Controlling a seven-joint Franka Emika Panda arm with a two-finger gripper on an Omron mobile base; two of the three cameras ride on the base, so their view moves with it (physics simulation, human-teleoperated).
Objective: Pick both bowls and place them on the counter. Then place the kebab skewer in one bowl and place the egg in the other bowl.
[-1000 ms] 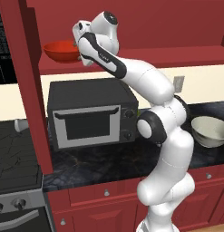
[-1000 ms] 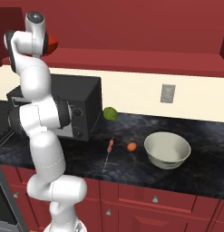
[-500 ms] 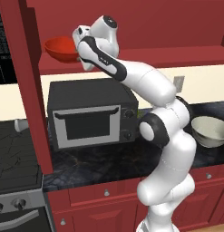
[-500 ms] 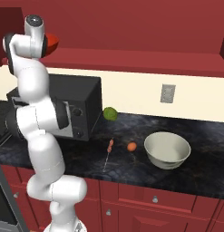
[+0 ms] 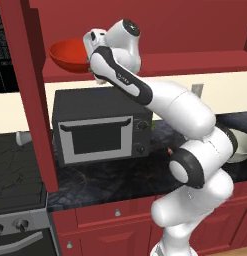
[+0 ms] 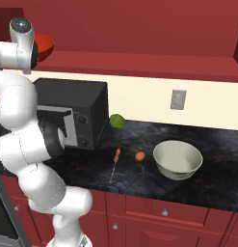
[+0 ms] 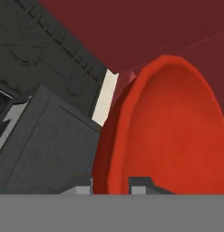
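OK, gripper is up at the red shelf above the microwave, fingers pinched on the rim of the red bowl. In the hand view one finger tip sits outside the bowl wall and the other inside, with the rim between them. In the left base view the bowl is level with the shelf ledge, left of the hand; I can't tell whether it rests on the shelf or is lifted clear. From the right base view a slice of the red bowl shows behind the arm's top joint.

On the counter: the cream-grey bowl stands upright at the right, mouth up. The egg lies just left of it, not touching. The kebab skewer lies flat left of the egg, food end away from the counter's front edge. A green round fruit sits by the back wall, just beside the microwave's right side. An outlet plate is on the wall above.
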